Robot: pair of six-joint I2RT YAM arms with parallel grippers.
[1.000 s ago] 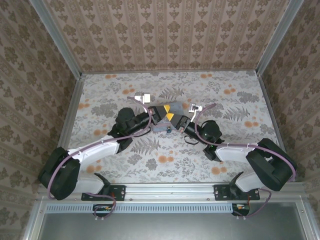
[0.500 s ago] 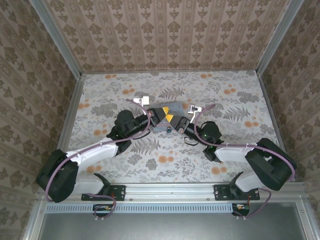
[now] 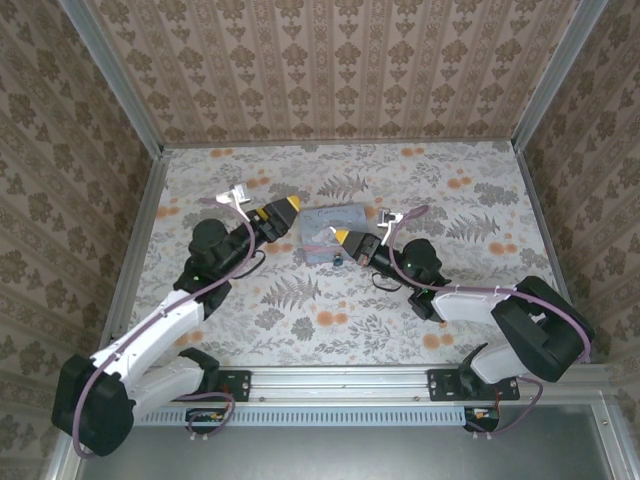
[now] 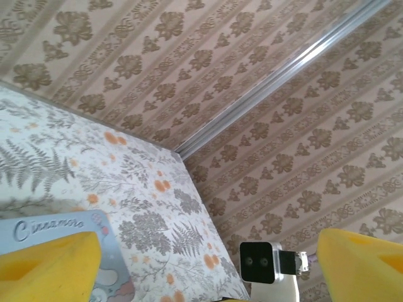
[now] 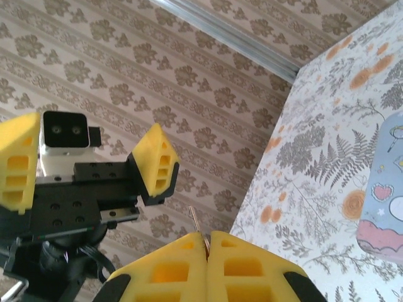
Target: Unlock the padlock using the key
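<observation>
The light blue tin [image 4: 94, 221] shows the cursive word "Cinnamoro", its end covered.

The tin [image 3: 322, 222] lies on the table [image 3: 450, 300] about in the middle, a little toward the back wall [image 3: 330, 70]. The padlock [image 3: 340, 262] sits at the near edge of the tin (touching or just beside, I cannot tell). The left gripper [image 3: 282, 211] is to the left of the tin, apart from it. The right gripper [image 3: 343, 237] is over the near right part of the tin, with the key [image 5: 194, 219] between its fingertips.
</observation>
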